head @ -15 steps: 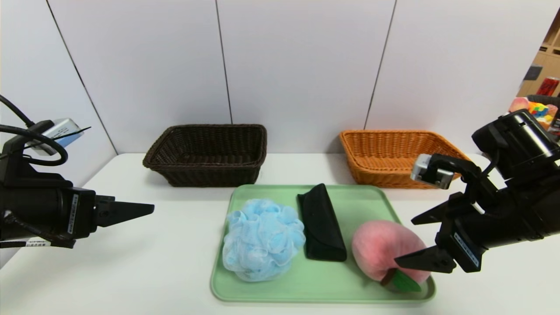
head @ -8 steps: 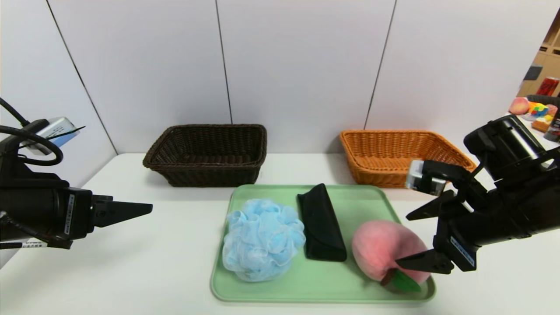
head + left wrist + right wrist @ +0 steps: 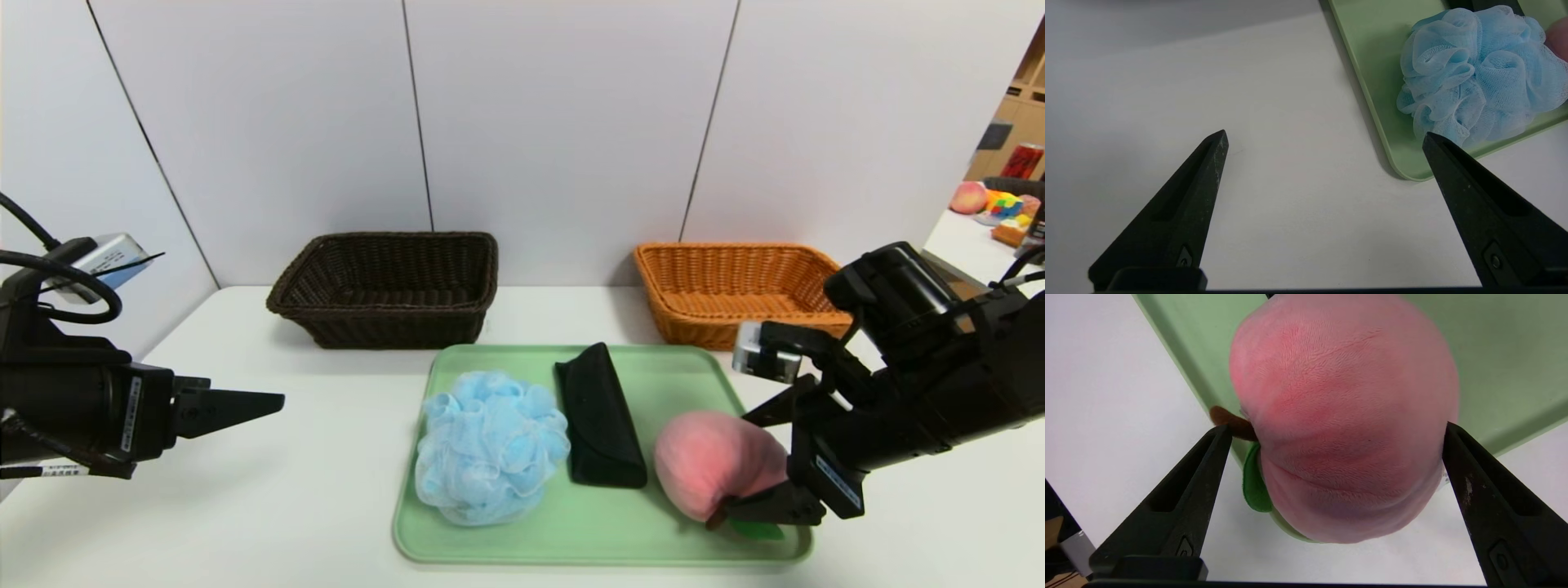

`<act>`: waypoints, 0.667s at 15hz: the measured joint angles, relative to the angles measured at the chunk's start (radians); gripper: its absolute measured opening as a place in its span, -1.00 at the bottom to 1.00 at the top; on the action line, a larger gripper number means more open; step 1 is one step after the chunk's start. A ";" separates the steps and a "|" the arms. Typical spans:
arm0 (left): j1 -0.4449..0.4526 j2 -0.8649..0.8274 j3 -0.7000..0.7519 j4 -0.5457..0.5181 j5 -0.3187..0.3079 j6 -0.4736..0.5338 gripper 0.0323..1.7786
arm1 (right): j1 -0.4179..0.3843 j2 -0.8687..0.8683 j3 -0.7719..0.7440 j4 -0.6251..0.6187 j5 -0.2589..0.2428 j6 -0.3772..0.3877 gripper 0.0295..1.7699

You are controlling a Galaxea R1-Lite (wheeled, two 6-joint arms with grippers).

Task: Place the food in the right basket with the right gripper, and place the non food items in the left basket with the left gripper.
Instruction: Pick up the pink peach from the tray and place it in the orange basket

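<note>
Right pincer (image 3: 767, 465) is dropping lower around the peach (image 3: 712, 472), fingers wide open, straddling it, nothing gripped yet; peach is lying on the green tray (image 3: 571, 539). Closing looks next. Left pincer (image 3: 245, 402) is idling open beside the tray.

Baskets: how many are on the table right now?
2. The dark brown basket stands behind the tray's left corner, the orange basket behind its right corner. None looks hidden.
</note>
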 joint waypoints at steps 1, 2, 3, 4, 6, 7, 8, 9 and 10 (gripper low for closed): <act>0.000 0.000 0.001 0.000 0.000 0.001 0.90 | 0.000 0.014 0.011 -0.045 0.000 0.000 0.92; 0.000 0.000 0.001 0.000 0.000 0.001 0.90 | 0.002 0.029 0.030 -0.100 0.000 0.000 0.92; 0.000 0.000 0.001 0.000 0.000 0.002 0.90 | 0.004 0.040 0.050 -0.150 0.001 0.001 0.92; 0.000 0.000 0.001 0.000 0.000 0.002 0.90 | 0.005 0.048 0.061 -0.171 0.003 0.001 0.93; 0.000 0.000 0.001 0.000 0.000 0.003 0.90 | 0.007 0.059 0.070 -0.175 0.003 0.002 0.93; 0.000 0.000 0.001 -0.001 0.000 0.003 0.90 | 0.007 0.061 0.072 -0.173 0.003 0.003 0.93; 0.000 0.000 0.001 -0.001 0.000 0.003 0.90 | 0.007 0.063 0.073 -0.170 0.002 0.003 0.93; 0.000 0.000 0.001 -0.001 0.000 0.003 0.90 | 0.007 0.063 0.073 -0.168 0.002 0.004 0.93; 0.000 0.000 0.001 -0.001 0.000 0.002 0.90 | 0.006 0.063 0.074 -0.167 0.002 0.004 0.76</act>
